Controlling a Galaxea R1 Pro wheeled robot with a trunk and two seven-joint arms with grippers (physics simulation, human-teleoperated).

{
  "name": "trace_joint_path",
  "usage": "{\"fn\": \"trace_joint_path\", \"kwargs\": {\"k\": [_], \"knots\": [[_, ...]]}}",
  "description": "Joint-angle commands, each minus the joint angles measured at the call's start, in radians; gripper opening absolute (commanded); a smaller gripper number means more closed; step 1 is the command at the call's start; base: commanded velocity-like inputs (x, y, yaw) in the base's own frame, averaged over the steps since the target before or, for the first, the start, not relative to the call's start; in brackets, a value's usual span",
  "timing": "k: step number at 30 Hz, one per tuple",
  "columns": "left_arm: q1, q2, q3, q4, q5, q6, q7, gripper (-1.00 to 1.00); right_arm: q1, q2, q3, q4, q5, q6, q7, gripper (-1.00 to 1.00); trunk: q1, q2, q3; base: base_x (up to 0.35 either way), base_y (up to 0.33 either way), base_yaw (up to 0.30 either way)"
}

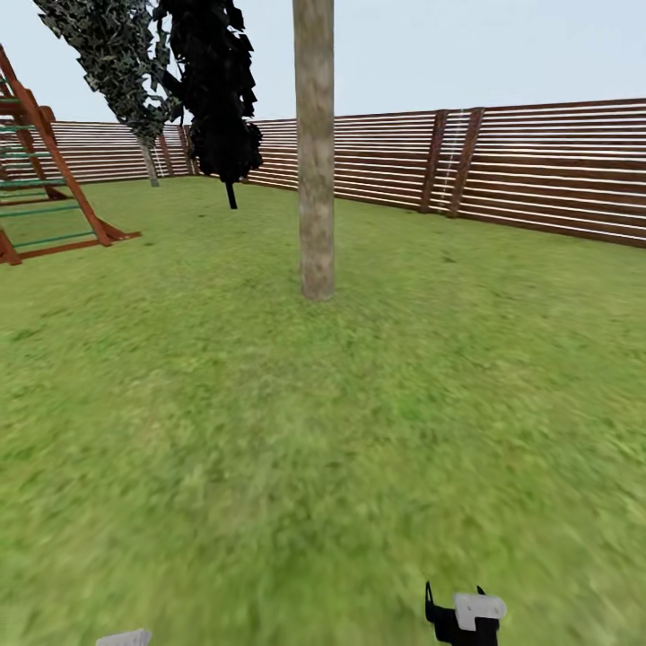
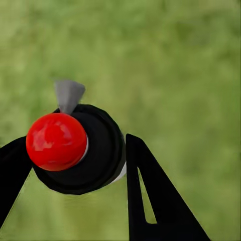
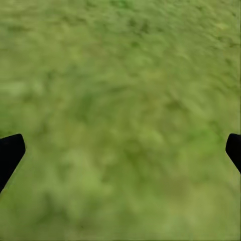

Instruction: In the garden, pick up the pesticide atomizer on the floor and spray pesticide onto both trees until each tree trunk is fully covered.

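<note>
One tree trunk [image 1: 315, 152] stands ahead on grass [image 1: 269, 431], near fence [image 1: 538, 170]. Left gripper [image 2: 75, 165] clamped on sprayer [image 2: 80, 148], red cap toward camera, grey nozzle beside it. Right gripper [image 3: 120, 150] spread wide, holding nothing. Likely step: drive nearer, aim nozzle squarely at trunk, sweep bottom to top. Sprayer's contents hidden.

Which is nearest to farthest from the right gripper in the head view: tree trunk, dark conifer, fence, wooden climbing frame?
From the right gripper:
1. Tree trunk, ahead, slightly left of centre.
2. Wooden climbing frame, far left.
3. Dark conifer, behind and left of the trunk.
4. Fence, along the back.
The frame and the conifer are close to call.
</note>
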Motion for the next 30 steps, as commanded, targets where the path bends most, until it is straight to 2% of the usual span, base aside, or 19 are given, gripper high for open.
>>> {"fn": "trace_joint_path", "kwargs": {"k": [1,7,30], "knots": [[0.000,0.000,0.000,0.000,0.000,0.000,0.000,-1.00,0.000,0.000,0.000,0.000,0.000,0.000,0.000,1.00,0.000,0.000,0.000,0.339,0.000,0.277],[0.000,-0.001,0.000,0.001,0.000,0.000,0.000,-1.00,0.000,-0.001,0.000,0.000,0.001,0.000,0.000,1.00,0.000,0.000,0.000,0.339,0.000,0.165],[0.000,-0.002,0.000,0.001,-0.001,0.000,0.000,-1.00,0.000,-0.001,0.000,0.001,0.001,0.000,0.000,1.00,0.000,0.000,0.000,0.339,0.000,0.001]]}}
